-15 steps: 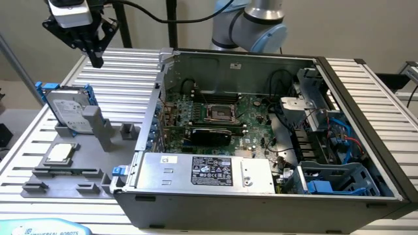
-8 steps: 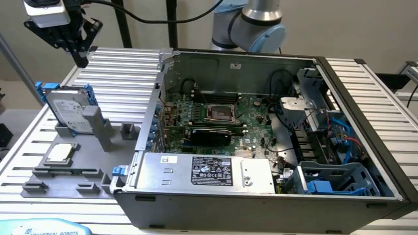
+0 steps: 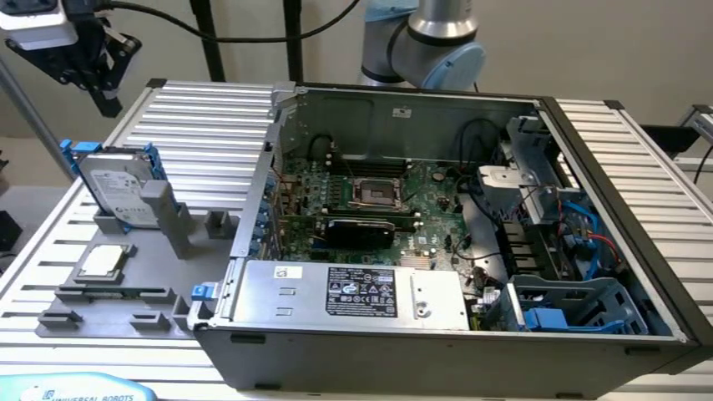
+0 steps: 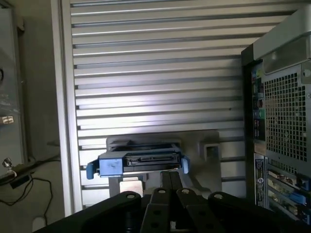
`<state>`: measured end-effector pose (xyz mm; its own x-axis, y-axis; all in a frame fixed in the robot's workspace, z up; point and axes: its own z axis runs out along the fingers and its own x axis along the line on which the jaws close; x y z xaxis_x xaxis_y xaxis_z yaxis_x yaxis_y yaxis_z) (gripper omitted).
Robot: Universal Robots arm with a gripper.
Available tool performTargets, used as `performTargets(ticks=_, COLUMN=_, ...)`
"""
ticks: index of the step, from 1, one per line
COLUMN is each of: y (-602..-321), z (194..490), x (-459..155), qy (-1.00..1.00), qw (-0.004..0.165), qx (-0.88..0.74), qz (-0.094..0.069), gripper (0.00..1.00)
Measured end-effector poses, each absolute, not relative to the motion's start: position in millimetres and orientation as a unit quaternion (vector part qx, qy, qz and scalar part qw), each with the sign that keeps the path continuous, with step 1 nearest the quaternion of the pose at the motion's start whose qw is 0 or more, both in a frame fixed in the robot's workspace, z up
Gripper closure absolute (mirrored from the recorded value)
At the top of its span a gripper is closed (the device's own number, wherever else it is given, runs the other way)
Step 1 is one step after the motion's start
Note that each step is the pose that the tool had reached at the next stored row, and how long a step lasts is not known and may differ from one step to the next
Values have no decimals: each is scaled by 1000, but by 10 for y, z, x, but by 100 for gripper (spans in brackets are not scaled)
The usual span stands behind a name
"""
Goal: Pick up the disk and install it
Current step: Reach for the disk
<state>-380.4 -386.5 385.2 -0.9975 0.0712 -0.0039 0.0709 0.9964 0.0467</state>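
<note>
The disk (image 3: 117, 185) is standing up on its edge in a grey holder (image 3: 134, 311) on the counter (image 3: 200, 109). Its white label is facing out and its blue frame is hugging its sides. In the exterior view the disk is sitting at about nine o'clock from the open computer case (image 3: 446, 351), near it but not touching it. The end effector (image 3: 108, 104) is hanging in the air at about twelve o'clock from the disk, well apart from it, and it is holding nothing. Its two fingers (image 4: 166, 182) are pressing tight together, so the end effector is closed up narrow. In the wrist view the disk is showing its thin edge, and the closed fingers are pointing toward it. A small square silver chip (image 3: 100, 261) is lying flat on the holder at about six o'clock from the disk. Inside the case, a long silver box with a black label (image 3: 351, 292) is sitting at about six o'clock from the green board (image 3: 379, 192).
</note>
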Motion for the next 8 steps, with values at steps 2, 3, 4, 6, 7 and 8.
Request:
performTargets(ticks=2, y=-3863, z=3835, x=-3895, qy=999, qw=2, qx=36, qz=23, gripper=89)
performTargets(ticks=3, y=-3862, z=3825, x=-3940, qy=999, qw=2, qx=36, qz=23, gripper=89)
performTargets(ticks=4, y=-3862, z=3815, x=-3991, qy=999, qw=1, qx=36, qz=23, gripper=89)
performTargets(ticks=6, y=-3861, z=3794, x=-4078, qy=999, qw=1, qx=36, qz=23, gripper=89)
performTargets(ticks=7, y=-3860, z=3782, x=-4127, qy=999, qw=1, qx=36, qz=23, gripper=89)
performTargets(ticks=8, y=-3860, z=3771, x=-4171, qy=999, qw=1, qx=36, qz=23, gripper=89)
